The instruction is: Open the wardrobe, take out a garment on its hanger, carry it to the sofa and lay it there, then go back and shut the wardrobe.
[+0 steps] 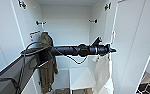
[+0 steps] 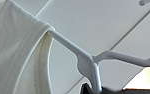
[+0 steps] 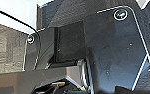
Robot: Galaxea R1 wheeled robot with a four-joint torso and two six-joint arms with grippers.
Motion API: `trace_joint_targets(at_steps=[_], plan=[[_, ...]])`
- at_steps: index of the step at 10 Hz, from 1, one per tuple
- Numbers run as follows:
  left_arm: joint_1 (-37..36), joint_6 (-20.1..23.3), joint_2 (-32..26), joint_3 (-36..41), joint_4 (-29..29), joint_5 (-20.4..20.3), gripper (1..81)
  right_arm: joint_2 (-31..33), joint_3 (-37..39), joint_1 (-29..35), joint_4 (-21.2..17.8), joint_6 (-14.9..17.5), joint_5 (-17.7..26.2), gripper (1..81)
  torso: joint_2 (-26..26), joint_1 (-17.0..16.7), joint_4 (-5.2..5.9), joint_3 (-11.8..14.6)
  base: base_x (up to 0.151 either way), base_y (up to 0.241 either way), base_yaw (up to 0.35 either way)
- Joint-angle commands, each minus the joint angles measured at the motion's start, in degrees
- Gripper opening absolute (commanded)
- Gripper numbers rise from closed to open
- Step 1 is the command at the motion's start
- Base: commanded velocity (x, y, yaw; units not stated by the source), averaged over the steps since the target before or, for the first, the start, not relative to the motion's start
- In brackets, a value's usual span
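The wardrobe [image 1: 66, 30] stands in front of me with both white doors swung open. My left arm reaches across its opening, and my left gripper [image 1: 110, 50] is by the right door's [image 1: 131, 37] edge, well below the rail fittings [image 1: 93, 21]. It is shut on the neck of the white hanger [image 2: 87, 62]. The garment [image 1: 102, 72], a white T-shirt, hangs from it beneath the gripper. Its thin fabric [image 2: 16, 50] drapes over the hanger's shoulder in the left wrist view.
An olive-brown jacket [image 1: 47, 62] hangs inside the wardrobe on the left, behind my forearm. A white shelf block [image 1: 79, 77] sits low in the wardrobe. The left door [image 1: 3, 37] is close on my left. Past the right door lies patterned floor [image 1: 148, 87].
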State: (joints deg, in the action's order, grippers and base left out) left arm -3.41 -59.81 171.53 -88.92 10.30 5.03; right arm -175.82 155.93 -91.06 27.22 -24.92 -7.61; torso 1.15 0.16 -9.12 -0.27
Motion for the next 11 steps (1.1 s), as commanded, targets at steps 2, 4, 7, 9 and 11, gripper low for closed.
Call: trace_joint_targets(at_steps=[2, 4, 7, 9, 11], plan=[[-10.34, 1.18, -0.49, 0.59, 1.56, -2.93, 1.0, -0.25, -0.29, 2.59, -0.15, 0.04, 2.25, 81.1, 0.0, 0.02, 0.0, 0.0, -0.124, 0.0, 0.0], [-9.72, 1.1, -0.49, 0.67, 1.56, -3.01, 1.0, -0.08, -0.29, 2.42, -0.15, 0.04, 2.25, 81.1, 0.02, -0.02, 0.0, 0.02, -0.127, 0.0, 0.0], [-8.23, 1.36, -1.8, 2.08, 2.44, -4.6, 1.0, 0.01, -0.29, 2.5, -0.23, 0.04, 2.25, 81.1, 0.0, 0.0, 0.0, 0.0, -0.127, 0.0, 0.0], [-7.52, 1.36, -3.21, 3.31, 2.44, -5.12, 1.0, 0.01, -0.29, 2.5, -0.23, 0.04, 2.25, 81.1, 0.02, -0.09, 0.0, 0.02, -0.127, 0.0, 0.0], [-7.0, 1.36, -4.17, 4.18, 2.53, -5.39, 1.0, 0.01, -0.29, 2.5, -0.16, 0.04, 2.25, 81.1, 0.06, -0.13, 0.0, 0.02, -0.127, 0.0, 0.0]])
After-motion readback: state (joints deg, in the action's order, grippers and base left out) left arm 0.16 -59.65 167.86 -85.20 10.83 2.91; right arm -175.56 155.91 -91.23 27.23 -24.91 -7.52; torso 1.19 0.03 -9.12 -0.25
